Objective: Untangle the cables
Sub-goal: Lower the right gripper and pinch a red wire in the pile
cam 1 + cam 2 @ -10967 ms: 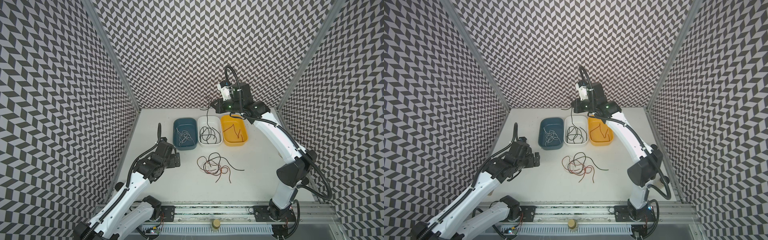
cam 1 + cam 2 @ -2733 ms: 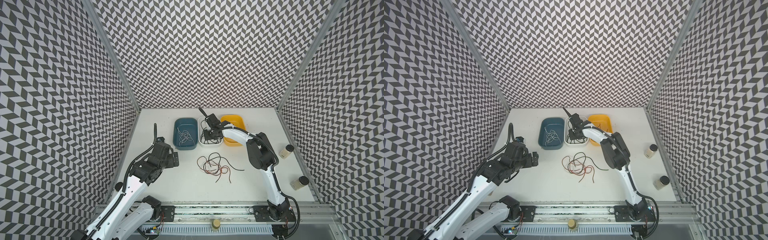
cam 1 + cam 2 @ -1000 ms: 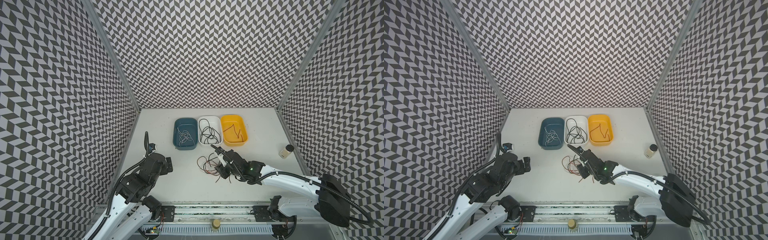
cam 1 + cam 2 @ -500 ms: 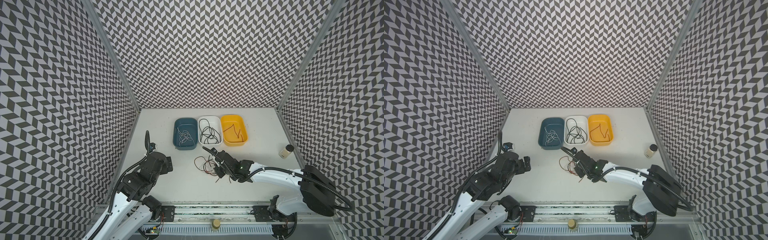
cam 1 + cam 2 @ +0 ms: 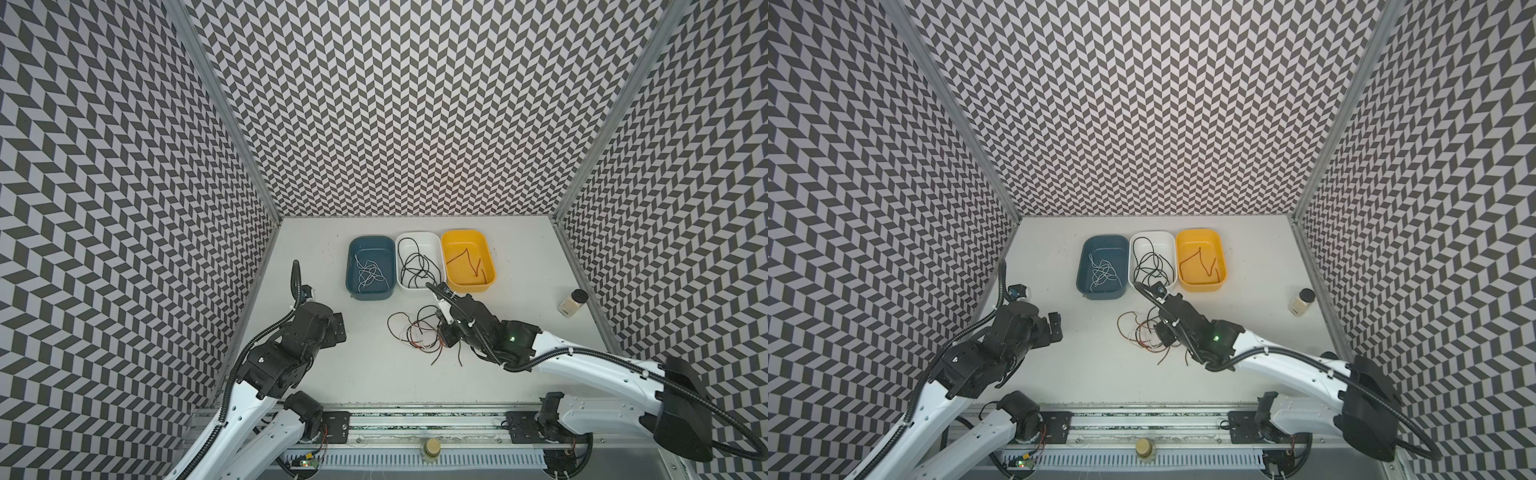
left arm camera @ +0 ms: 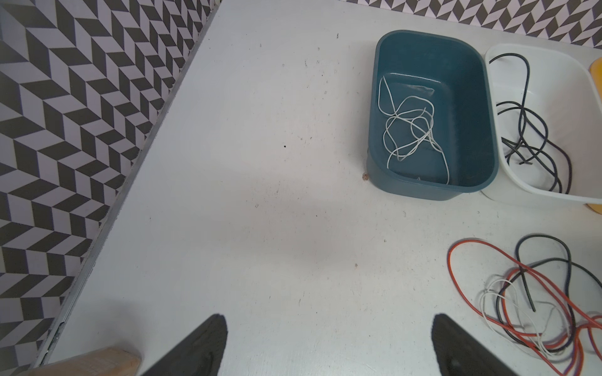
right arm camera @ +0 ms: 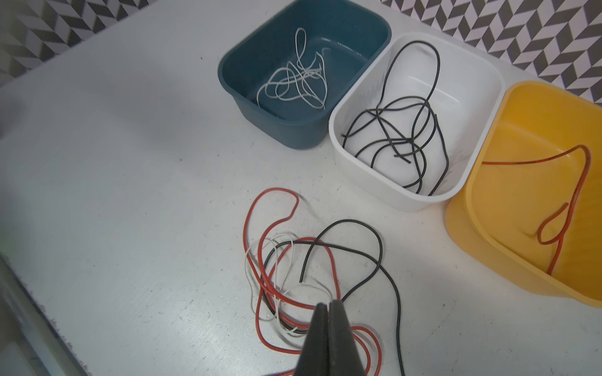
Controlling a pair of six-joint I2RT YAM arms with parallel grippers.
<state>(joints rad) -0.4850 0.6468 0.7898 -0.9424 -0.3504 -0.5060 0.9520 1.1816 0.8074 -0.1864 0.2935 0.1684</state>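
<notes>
Near table centre: right arm low and long, stretched from the front rail to the loose tangle of thin red-orange, black and white cables (image 5: 415, 332) on the white tabletop (image 5: 374, 374). Right gripper (image 7: 328, 307) down at the tangle's right edge, fingertips pressed together, no gap. Red-orange and white strands right at the tips; a pinch on any strand not discernible.

At left: left arm bent, elbow high, close to the left wall. Left gripper (image 6: 328, 320) above bare tabletop, fingers wide apart, nothing between them. Sits well apart from the tangle.

Behind the tangle: three plastic bins in a row, rims touching. Teal rectangular bin (image 5: 349, 266) with thin white cables (image 5: 370, 272); white rectangular bin (image 5: 417, 237) with thin black cables (image 5: 417, 270); yellow rectangular bin (image 5: 490, 266) with thin red-orange cables (image 5: 457, 257). Black ribbed hose (image 5: 440, 293) of the right wrist overlapping the white bin's near rim in both top views. Small jar with a dark lid (image 5: 572, 302) standing near the right wall, well apart from bins and tangle.

Right part of the tangle hidden under the right gripper in both top views. Cut off too at the frame edge in the left wrist view. Pale wood-coloured object (image 6: 97, 361) at the frame edge of the left wrist view, mostly out of frame, not identifiable.
</notes>
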